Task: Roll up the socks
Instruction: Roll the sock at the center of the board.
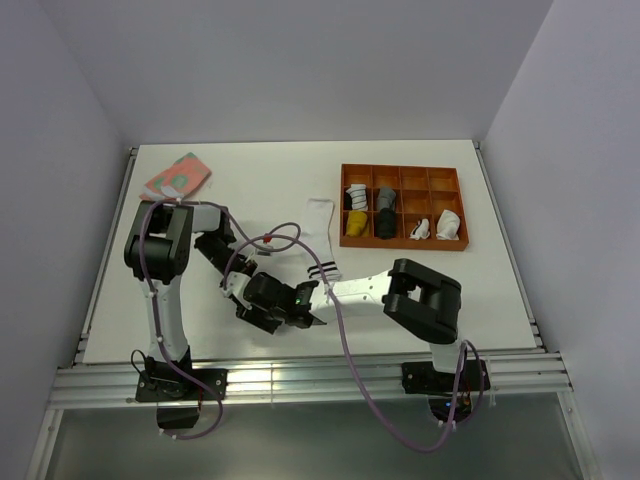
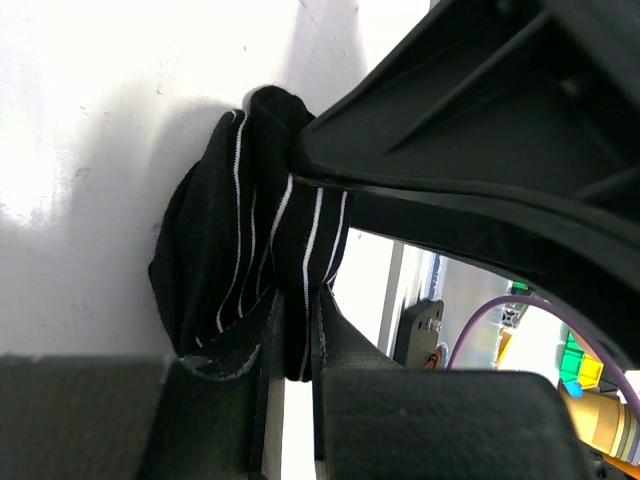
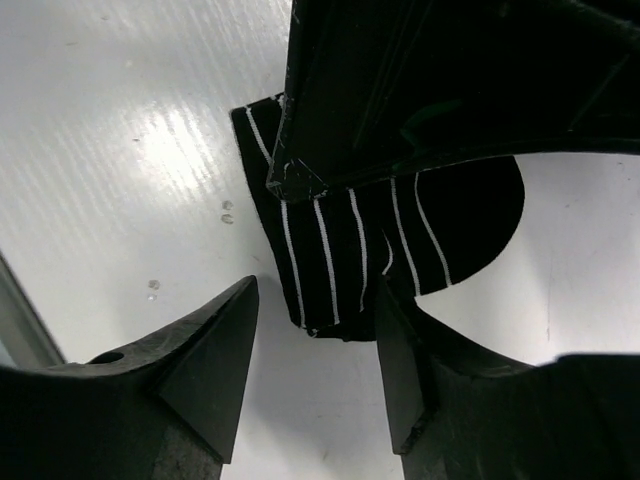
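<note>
The black sock with thin white stripes lies bunched on the table. My left gripper is shut on a fold of it. In the right wrist view the sock has its near end between the spread fingers of my open right gripper, with the right finger against the fabric. In the top view the two grippers, left and right, meet near the table's front and hide this sock. The white sock with black cuff bands lies flat behind them. The pink sock with teal patches lies at the far left.
An orange compartment tray at the back right holds several rolled socks. Purple cables loop over the arms. The table's front edge and metal rail run just in front of the grippers.
</note>
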Action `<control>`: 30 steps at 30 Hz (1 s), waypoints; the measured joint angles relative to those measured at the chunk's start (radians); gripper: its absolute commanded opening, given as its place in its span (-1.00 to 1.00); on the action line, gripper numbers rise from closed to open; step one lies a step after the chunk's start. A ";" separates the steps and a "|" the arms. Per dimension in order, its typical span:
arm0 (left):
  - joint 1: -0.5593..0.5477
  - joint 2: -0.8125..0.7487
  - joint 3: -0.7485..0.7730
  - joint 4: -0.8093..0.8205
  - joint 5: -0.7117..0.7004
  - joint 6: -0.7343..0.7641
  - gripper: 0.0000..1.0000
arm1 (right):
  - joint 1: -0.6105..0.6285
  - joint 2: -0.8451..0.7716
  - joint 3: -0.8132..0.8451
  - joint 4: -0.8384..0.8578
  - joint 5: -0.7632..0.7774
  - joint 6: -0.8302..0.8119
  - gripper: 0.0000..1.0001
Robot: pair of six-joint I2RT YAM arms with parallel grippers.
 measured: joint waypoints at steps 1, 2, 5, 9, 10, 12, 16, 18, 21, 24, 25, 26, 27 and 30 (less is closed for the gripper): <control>0.000 0.003 0.004 -0.001 0.000 0.000 -0.98 | 0.000 0.007 0.002 0.000 0.000 0.000 0.04; 0.000 0.006 0.008 -0.002 0.000 -0.002 -0.96 | 0.000 0.013 0.006 0.001 0.005 -0.002 -0.03; 0.001 0.016 0.014 -0.008 0.001 -0.011 -0.92 | 0.000 0.017 0.014 -0.003 0.026 -0.003 -0.55; 0.002 0.016 0.014 -0.003 0.001 -0.031 -0.82 | 0.000 0.017 0.017 -0.003 0.034 0.004 -0.67; 0.003 0.016 0.014 -0.001 0.002 -0.040 -0.78 | 0.000 0.017 0.018 -0.004 0.034 0.005 -0.70; 0.006 0.014 0.014 0.005 0.005 -0.056 -0.68 | 0.000 0.017 0.018 -0.005 0.033 0.007 -0.74; 0.023 0.001 0.036 0.012 0.027 -0.076 -0.54 | 0.000 0.017 0.018 -0.006 0.035 0.013 -0.78; 0.039 -0.003 0.061 0.005 0.048 -0.075 -0.51 | -0.002 0.017 0.018 -0.003 0.041 0.015 -0.78; 0.065 -0.007 0.111 0.003 0.091 -0.074 -0.49 | -0.005 0.017 0.018 -0.005 0.040 0.021 -0.79; 0.095 -0.020 0.143 0.008 0.127 -0.074 -0.46 | -0.005 0.017 0.018 -0.007 0.039 0.024 -0.80; 0.104 -0.024 0.148 0.008 0.135 -0.075 -0.46 | -0.005 0.017 0.018 -0.007 0.038 0.024 -0.80; 0.111 -0.026 0.151 0.007 0.140 -0.076 -0.46 | -0.005 0.017 0.017 -0.007 0.037 0.024 -0.80; 0.117 -0.026 0.154 0.008 0.146 -0.079 -0.46 | -0.005 0.017 0.017 -0.007 0.036 0.024 -0.80; 0.142 -0.031 0.157 0.023 0.158 -0.103 -0.52 | -0.011 0.017 0.017 -0.010 0.023 0.024 -0.81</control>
